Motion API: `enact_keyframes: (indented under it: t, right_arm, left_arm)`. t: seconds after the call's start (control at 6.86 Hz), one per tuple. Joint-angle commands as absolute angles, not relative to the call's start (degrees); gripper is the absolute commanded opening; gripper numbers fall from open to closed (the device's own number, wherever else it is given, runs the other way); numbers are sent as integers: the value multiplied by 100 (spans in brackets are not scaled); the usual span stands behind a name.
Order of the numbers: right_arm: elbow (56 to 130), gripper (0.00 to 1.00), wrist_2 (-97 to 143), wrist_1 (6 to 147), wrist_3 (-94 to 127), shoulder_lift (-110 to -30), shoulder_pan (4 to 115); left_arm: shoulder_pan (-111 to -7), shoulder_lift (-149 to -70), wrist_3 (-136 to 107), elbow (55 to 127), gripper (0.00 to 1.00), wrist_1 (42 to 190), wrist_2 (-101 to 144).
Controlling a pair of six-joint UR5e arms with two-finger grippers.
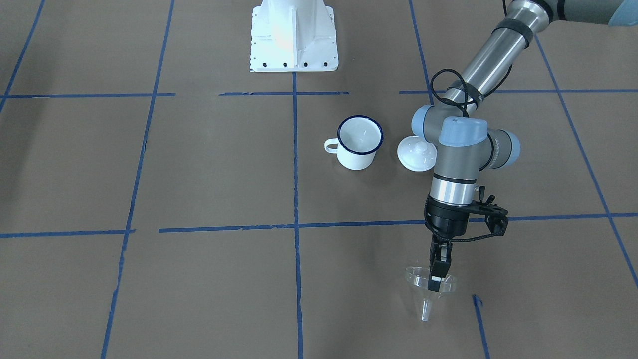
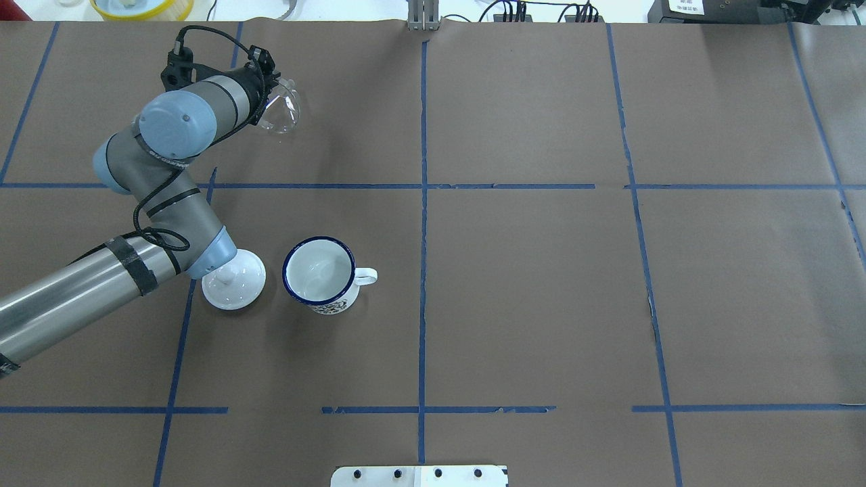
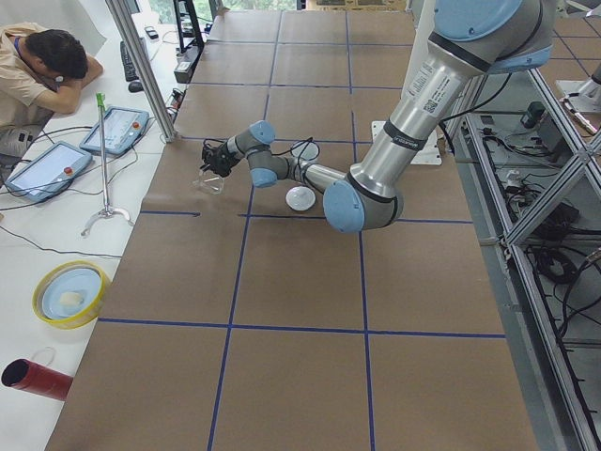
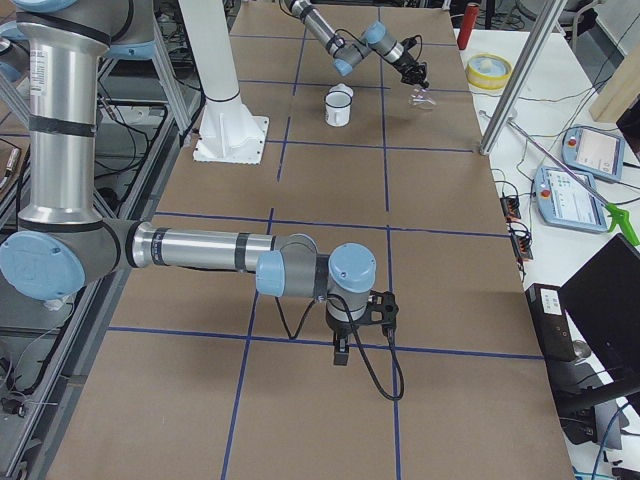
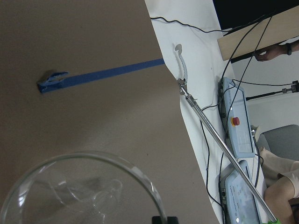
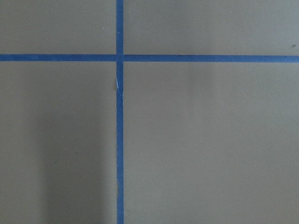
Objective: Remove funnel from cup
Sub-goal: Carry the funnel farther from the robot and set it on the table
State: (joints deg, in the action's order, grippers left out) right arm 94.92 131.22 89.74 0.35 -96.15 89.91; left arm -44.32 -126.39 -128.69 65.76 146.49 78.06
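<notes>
The clear funnel (image 1: 429, 290) is out of the cup, spout down, low over the table's far-left part; it also shows in the overhead view (image 2: 281, 110) and the left wrist view (image 5: 79, 191). My left gripper (image 1: 435, 280) is shut on the funnel's rim. I cannot tell if the spout touches the table. The white cup (image 1: 360, 142) with the dark blue rim stands upright and empty near the middle, handle to the side; it also shows in the overhead view (image 2: 319, 274). My right gripper (image 4: 341, 355) shows only in the exterior right view, open and empty.
A round white knobbed lid (image 1: 417, 153) lies beside the cup, partly under my left arm. The robot's white base (image 1: 293, 37) stands at the table's edge. A metal pole (image 5: 219, 140) and operator tablets lie beyond the far edge.
</notes>
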Motion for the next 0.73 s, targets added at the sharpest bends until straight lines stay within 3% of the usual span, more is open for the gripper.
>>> enact_keyframes:
  t: [0.0, 0.29, 0.58]
  right_arm:
    - [9492, 100, 13122, 8974, 35, -9615, 8991]
    - [9492, 100, 13122, 8974, 35, -9615, 8991]
    - [9492, 100, 13122, 8974, 35, -9615, 8991]
  left_arm:
    - [-4430, -12639, -12545, 6600, 99, 14634, 7787]
    - [-4517, -12595, -11684, 7142, 100, 14564, 7927]
    - [-4745, -12332, -10545, 8334, 100, 13132, 9292]
